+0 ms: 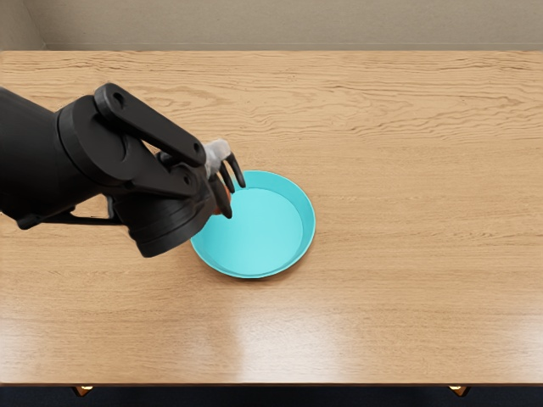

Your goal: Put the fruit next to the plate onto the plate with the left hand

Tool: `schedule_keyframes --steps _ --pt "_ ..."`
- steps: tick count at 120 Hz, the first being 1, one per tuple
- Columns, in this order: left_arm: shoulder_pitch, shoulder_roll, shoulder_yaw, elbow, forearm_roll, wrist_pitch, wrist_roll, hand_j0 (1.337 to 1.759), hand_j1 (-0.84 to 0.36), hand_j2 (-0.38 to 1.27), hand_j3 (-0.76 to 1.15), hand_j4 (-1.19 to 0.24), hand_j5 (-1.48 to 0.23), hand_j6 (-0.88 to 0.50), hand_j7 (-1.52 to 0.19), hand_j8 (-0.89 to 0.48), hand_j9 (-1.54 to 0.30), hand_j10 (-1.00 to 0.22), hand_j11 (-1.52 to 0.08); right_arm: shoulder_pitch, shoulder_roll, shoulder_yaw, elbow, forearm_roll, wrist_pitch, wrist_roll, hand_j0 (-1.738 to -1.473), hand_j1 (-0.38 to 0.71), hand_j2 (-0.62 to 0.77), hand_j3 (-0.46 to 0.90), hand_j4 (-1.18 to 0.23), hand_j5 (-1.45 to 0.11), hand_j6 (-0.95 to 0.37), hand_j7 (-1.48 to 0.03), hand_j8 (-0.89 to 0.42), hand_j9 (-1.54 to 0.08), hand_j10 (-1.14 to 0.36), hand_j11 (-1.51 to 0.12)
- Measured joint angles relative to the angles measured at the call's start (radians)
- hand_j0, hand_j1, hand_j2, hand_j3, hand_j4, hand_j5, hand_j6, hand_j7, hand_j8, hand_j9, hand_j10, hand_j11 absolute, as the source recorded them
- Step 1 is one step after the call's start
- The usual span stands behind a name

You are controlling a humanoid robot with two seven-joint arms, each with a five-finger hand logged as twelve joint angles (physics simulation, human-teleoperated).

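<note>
1. The left hand (200,192) hung low over the table (407,127), its arm coming in from the left. Its bulk hid whatever lay beneath it.
2. The fingers (238,175) hooked downward, side by side rather than spread, with their tips right at the far-left rim of the plate (308,222). From where I stood I couldn't tell whether they pinched anything or merely curled over it.
3. The fruit wasn't plainly on show. No fruit lay anywhere on the open wood, and none in the dish beyond the fingertips. So I judged it sat under the palm, behind the fingers, beside the plate or just at its edge.
4. That posture made sense to me. A claw from above suits a small round thing, and working at the rim keeps the carry short.
5. The plate's blue floor, ahead of the fingertips, showed bare, so I reckoned the placing wasn't done.
6. I saw nothing of the right arm.
</note>
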Motion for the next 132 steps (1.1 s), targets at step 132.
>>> schedule_keyframes --steps 132 --pt "0.339 0.579 -0.244 0.038 0.287 -0.217 -0.084 1.658 0.04 0.06 0.0 -0.27 -0.35 -0.27 -0.35 -0.26 -0.35 -0.26 -0.35 0.0 0.0 0.0 0.0 0.0 0.0 0.0 -1.658 -0.3 -0.01 0.0 -0.04 -0.05 -0.04 -0.05 -0.04 -0.05 -0.04 -0.05"
